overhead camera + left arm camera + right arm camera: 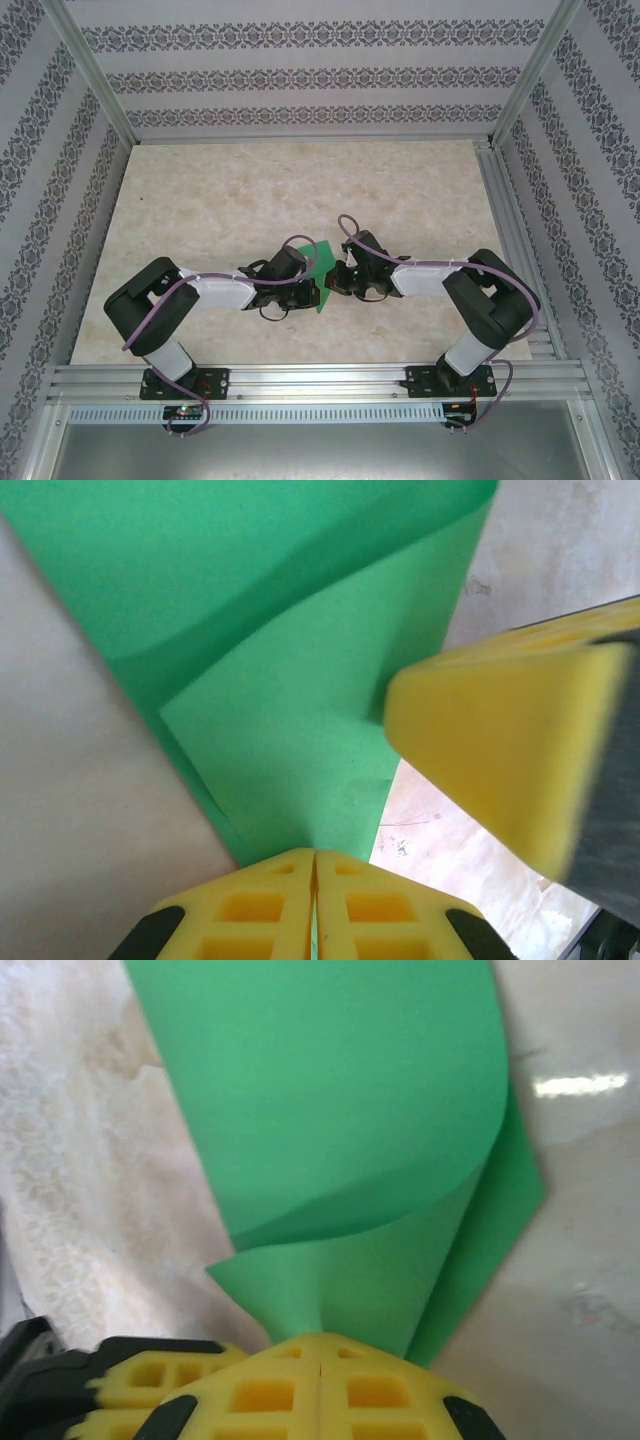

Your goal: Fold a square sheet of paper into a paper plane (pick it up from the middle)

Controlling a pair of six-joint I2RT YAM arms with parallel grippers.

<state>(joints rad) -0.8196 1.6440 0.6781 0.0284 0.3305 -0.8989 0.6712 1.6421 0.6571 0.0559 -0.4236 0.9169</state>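
Green paper (322, 270) gripped from both sides, centre of the frame
Left hand (315, 865) and right hand (320, 1345) each clench an edge of it, curled and partly folded, over the table (200, 200).

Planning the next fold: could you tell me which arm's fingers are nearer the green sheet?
Neither: left fingers pinch the sheet on its left side, right fingers on its right.

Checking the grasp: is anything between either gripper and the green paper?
Nothing visible. The left gripper and the right gripper are each shut directly on the paper, pinching it from opposite sides, with nothing in between.
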